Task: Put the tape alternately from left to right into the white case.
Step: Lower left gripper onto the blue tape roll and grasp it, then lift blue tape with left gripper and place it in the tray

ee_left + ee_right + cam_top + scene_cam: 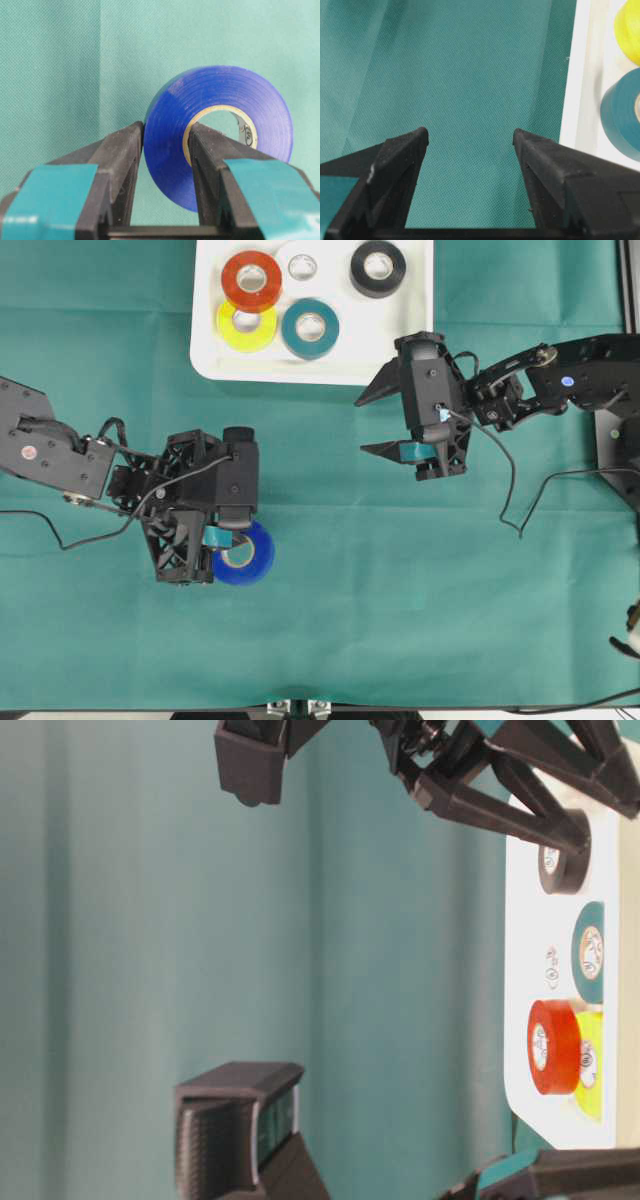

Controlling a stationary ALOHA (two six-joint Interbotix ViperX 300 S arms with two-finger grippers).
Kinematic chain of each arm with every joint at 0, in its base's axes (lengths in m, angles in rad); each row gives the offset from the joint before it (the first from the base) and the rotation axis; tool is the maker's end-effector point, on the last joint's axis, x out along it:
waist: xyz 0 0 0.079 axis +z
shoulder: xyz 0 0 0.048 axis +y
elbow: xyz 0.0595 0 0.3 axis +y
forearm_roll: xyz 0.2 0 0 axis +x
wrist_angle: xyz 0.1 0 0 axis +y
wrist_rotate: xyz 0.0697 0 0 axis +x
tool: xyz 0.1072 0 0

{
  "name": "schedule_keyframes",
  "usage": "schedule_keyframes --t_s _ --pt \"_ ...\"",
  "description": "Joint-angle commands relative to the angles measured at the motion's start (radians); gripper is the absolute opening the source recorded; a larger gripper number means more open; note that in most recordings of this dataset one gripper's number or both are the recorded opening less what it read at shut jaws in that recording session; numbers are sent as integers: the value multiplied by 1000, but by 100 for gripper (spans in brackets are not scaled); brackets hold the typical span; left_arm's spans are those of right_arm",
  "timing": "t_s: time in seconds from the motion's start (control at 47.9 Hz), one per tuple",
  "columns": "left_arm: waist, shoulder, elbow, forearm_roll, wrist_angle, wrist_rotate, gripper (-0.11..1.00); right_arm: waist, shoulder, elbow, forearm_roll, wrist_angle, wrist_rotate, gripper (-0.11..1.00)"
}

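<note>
A green cloth [400, 580] covers the table; it has soft folds, and nothing of the room shows beyond it. At the top centre of the overhead view lies the white case [410, 345], partly cut by the upper edge. Inside it are a red roll [251, 280] leaning over a yellow roll [246, 328], a teal roll [310, 328], a black roll [378, 268] and a small white roll [302, 266].

In the lower left, the left hand [232, 540] is clenched on the blue tape roll [250, 558]: one finger [125, 165] presses the outer side, the other goes inside the core. Some dark print is on the cardboard core, too small to read.

The right hand [385, 420] is right of centre, just below the case, spread wide and grasping nothing.
</note>
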Motion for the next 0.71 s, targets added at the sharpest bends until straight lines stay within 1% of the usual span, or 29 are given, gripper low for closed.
schedule_keyframes --t_s 0.0,0.042,0.188,0.418,0.689 --pt "5 -32 -12 3 -3 9 -3 3 -8 -17 3 -3 0 76" --pt "8 -32 -14 3 -5 18 -3 3 -8 -17 3 -3 -2 76" --pt "46 -37 -18 3 -3 89 -3 3 -8 -18 3 -3 -2 76" --pt "156 -55 -20 3 -5 216 -3 3 -9 -17 3 -5 0 76" --pt "278 -57 -20 3 -5 313 -3 3 -8 -23 3 -3 0 76"
